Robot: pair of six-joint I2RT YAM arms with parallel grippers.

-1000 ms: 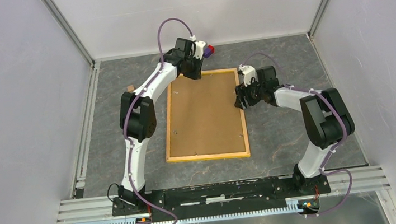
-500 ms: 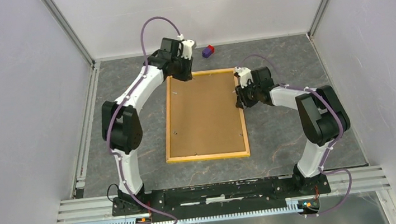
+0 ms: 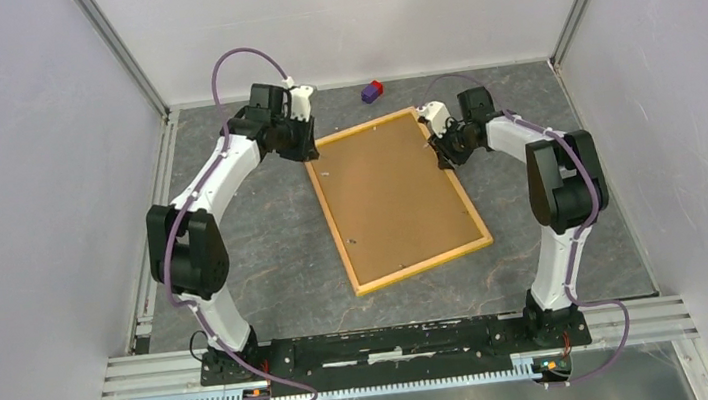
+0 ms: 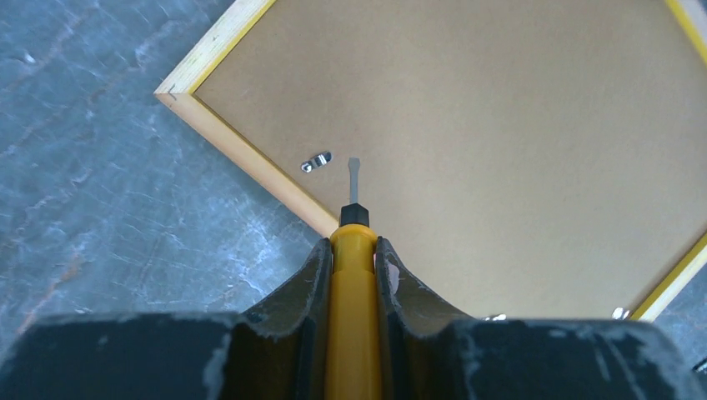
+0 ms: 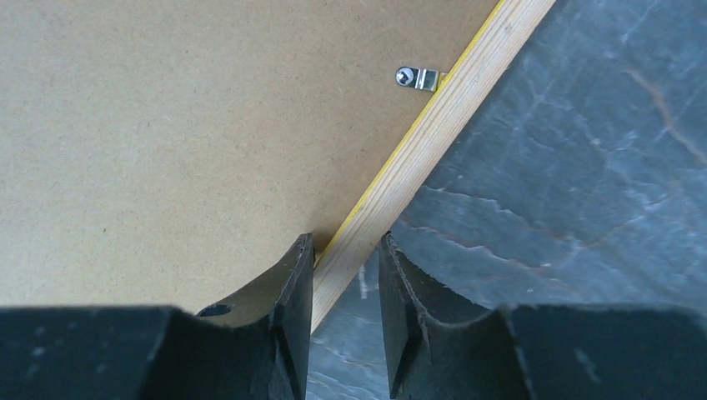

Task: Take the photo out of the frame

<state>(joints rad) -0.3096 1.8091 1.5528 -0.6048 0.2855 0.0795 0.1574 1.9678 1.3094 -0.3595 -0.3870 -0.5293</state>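
The frame lies face down and skewed on the grey floor, its brown backing board up. The photo is hidden under it. My left gripper is at the frame's far left corner, shut on a yellow screwdriver. The screwdriver's blade tip hovers beside a small metal clip. My right gripper is at the far right edge. Its fingers clamp the wooden yellow border between them; my right gripper sits just below another clip.
A small purple and red block lies by the back wall, beyond the frame. Walls with metal rails close in the floor on the left, right and back. More clips sit along the frame's other edges.
The frame has swung counter-clockwise, its near end moving right and slightly up with my right gripper. My left arm has moved left, from the frame's top edge to its far left corner.
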